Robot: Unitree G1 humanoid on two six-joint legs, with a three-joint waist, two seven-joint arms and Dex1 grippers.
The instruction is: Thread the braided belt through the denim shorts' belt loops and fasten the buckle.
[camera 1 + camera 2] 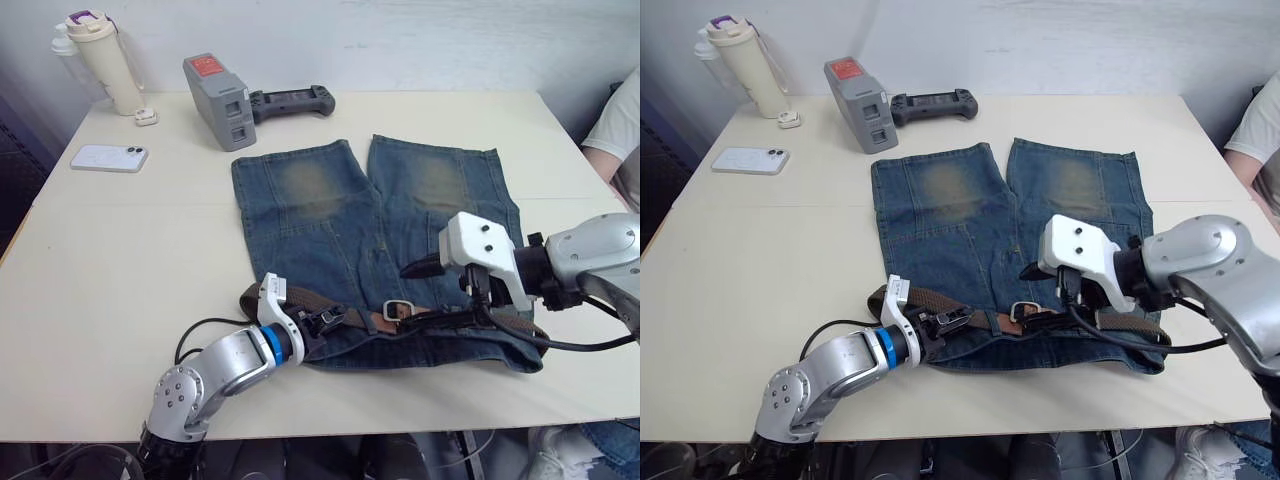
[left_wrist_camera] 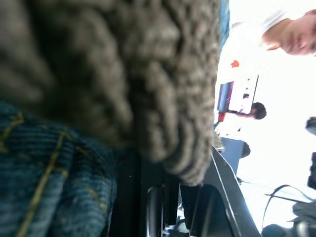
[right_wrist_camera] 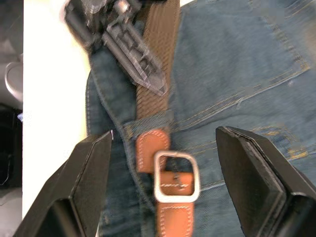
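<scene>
The denim shorts [image 1: 310,220] lie flat on the table [image 1: 120,260] with the waistband toward me. The braided belt [image 3: 158,39] runs along that waistband and passes under a belt loop [image 3: 148,123]. Its buckle [image 3: 176,177] sits mid-waist, with tan leather ends on both sides. My left gripper [image 1: 328,320] rests on the waistband left of the buckle, its fingers [image 3: 136,57] shut on the belt's edge. My right gripper [image 1: 420,268] hovers just above the buckle, its fingers [image 3: 94,173] spread wide with nothing between them.
A white phone [image 1: 109,157], a cream bottle [image 1: 105,60], a grey box [image 1: 220,100] and a black controller [image 1: 293,100] stand on the table's far side. A person's arm [image 1: 615,135] shows at the right edge. A black cable [image 1: 540,342] crosses the waistband's right end.
</scene>
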